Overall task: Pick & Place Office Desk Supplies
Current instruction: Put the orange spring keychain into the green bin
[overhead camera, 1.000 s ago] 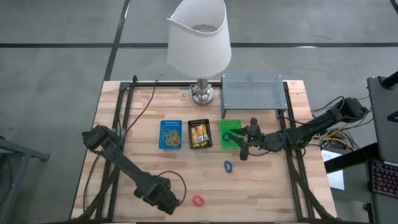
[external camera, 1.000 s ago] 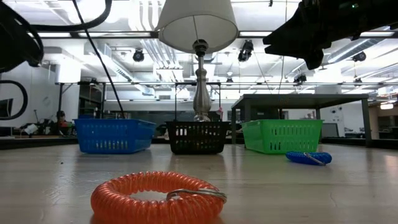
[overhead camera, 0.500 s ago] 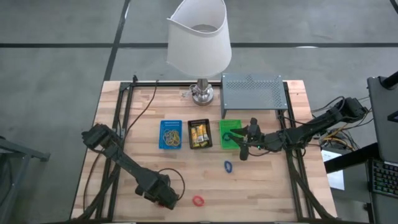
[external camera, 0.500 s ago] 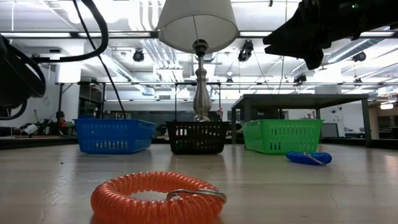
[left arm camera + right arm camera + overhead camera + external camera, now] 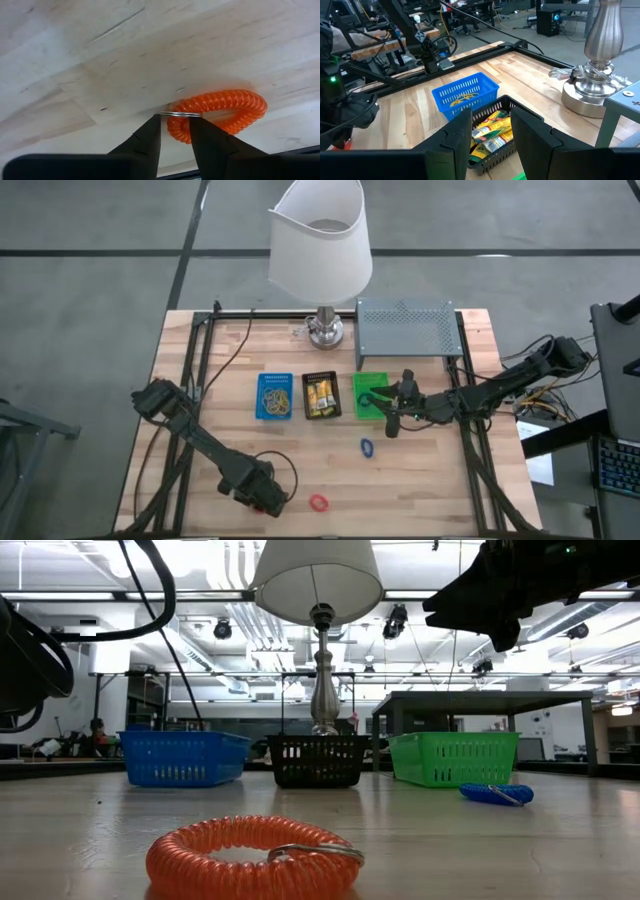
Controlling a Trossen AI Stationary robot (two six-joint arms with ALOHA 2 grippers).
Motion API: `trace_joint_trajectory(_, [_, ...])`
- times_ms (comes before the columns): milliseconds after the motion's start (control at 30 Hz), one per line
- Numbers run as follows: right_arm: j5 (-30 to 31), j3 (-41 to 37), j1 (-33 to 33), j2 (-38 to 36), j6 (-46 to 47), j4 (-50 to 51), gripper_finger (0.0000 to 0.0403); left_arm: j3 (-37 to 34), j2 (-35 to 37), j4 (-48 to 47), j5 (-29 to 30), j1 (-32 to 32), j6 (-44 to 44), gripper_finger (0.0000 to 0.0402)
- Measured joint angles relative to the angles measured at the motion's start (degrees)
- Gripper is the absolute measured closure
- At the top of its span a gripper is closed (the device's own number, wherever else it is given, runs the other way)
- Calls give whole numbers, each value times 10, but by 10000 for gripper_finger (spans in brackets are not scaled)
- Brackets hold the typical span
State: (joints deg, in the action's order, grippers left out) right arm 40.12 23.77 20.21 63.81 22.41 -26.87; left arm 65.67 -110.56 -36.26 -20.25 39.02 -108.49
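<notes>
Orange coil ring [image 5: 220, 114] now sits at the narrowed left hand [image 5: 174, 116], which has edged nearer.

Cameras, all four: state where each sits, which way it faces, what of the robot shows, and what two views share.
High view: overhead, facing straight down on the table; both arms show.
Low view: at tabletop height, facing level across to the blue tray, black tray and green tray; dark arm parts hang above.
Left wrist view: on the left arm, facing the orange coil ring; left gripper astride its metal ring.
Right wrist view: on the right arm, facing the trays; right gripper open.
Shared: low and right wrist views both show the blue tray.
</notes>
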Motion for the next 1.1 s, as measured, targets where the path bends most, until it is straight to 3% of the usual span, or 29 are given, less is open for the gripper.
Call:
trace_joint_trajectory(433, [0, 0, 0, 0, 0, 0, 268, 0, 1, 11, 1, -3, 0, 356])
trace_joint_trajectory(1100, [0, 0, 0, 0, 0, 0, 268, -1, 20, 22, 11, -6, -32, 360])
